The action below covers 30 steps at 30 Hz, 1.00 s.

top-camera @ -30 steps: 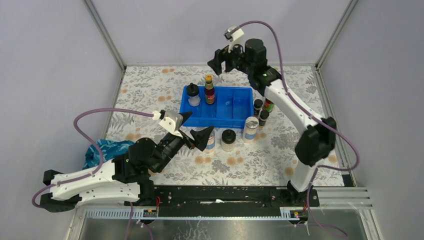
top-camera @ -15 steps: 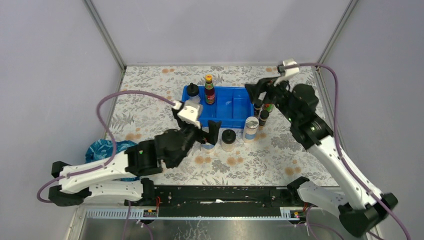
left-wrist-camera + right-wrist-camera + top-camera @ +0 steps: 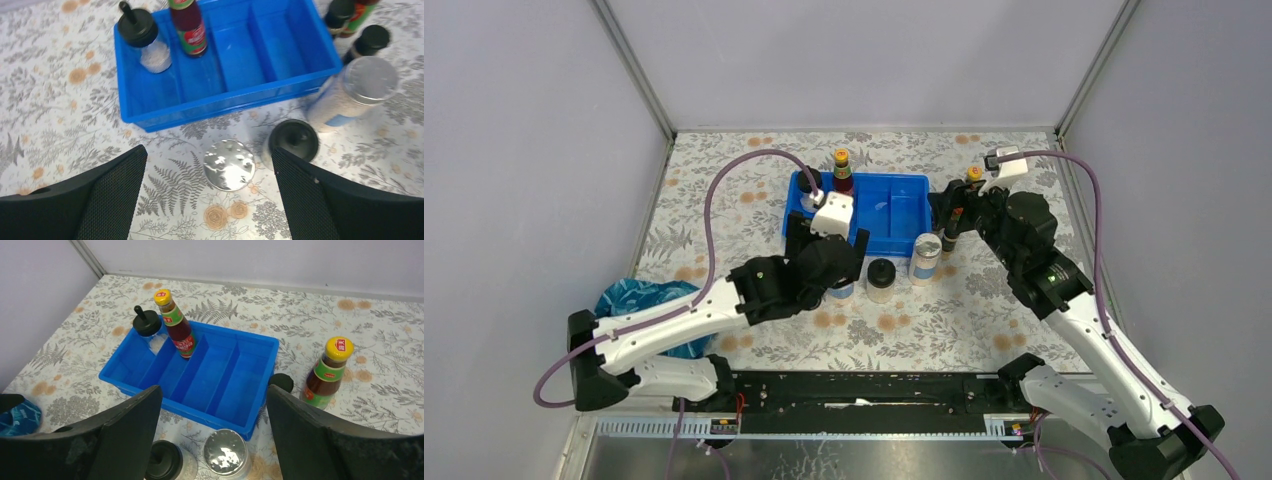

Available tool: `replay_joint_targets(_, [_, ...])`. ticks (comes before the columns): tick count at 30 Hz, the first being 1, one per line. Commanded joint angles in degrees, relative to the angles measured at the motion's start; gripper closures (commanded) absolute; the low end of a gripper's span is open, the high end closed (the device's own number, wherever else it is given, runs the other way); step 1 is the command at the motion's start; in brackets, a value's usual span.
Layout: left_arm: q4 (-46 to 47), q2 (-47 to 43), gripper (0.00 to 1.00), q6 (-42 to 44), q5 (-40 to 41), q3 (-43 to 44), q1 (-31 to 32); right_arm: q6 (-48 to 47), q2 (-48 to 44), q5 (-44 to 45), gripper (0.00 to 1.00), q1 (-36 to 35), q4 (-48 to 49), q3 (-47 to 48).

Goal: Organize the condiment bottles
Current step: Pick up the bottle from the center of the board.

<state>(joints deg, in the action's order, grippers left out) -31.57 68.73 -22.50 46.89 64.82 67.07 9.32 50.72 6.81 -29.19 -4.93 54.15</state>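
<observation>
The blue tray [image 3: 894,215] holds a black-domed jar [image 3: 144,39] and a red-labelled, yellow-capped bottle [image 3: 189,27]. In front of the tray stand a silver-lidded jar [image 3: 229,164], a black-domed jar [image 3: 881,278] and a second silver-lidded jar [image 3: 925,255]. My left gripper [image 3: 207,155] hangs open straight above the first silver lid, touching nothing. Right of the tray are a yellow-capped bottle [image 3: 327,372] and small black-capped bottles [image 3: 369,42]. My right gripper [image 3: 214,390] is open and empty over the tray's right end.
A crumpled blue cloth [image 3: 639,300] lies at the front left beside the left arm. The floral table cover runs to metal frame posts and grey walls at the back and sides. The tray's two right compartments [image 3: 240,375] hold nothing.
My left arm has reached forward and now hovers over the silver-lidded jar. My right arm has swung from behind the tray to its right end, near the bottles there.
</observation>
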Motion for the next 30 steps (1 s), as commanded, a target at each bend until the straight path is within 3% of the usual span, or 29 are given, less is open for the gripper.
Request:
replay_joint_targets(1, [-4.64,1.42,0.01,-4.96,-5.43,0.99,-5.28,0.60,-0.80,3.40,0.16,0.03,1.35,-0.59])
replay_joint_targets(6, [-5.25,4.01,0.01,-6.70,-13.36,1.59,-11.40,0.57,0.72,5.84,0.15,0.03,1.58,-0.63])
replay_joint_targets(17, [-7.05,11.32,0.01,-6.53,-23.56,4.12,-13.53,1.38,-0.17,7.44,0.15,0.10,2.34,-3.59])
replay_joint_targets(30, [-8.32,13.60,0.01,-6.36,-25.03,4.25,-13.53,1.06,0.43,7.87,0.15,0.14,3.40,-4.22])
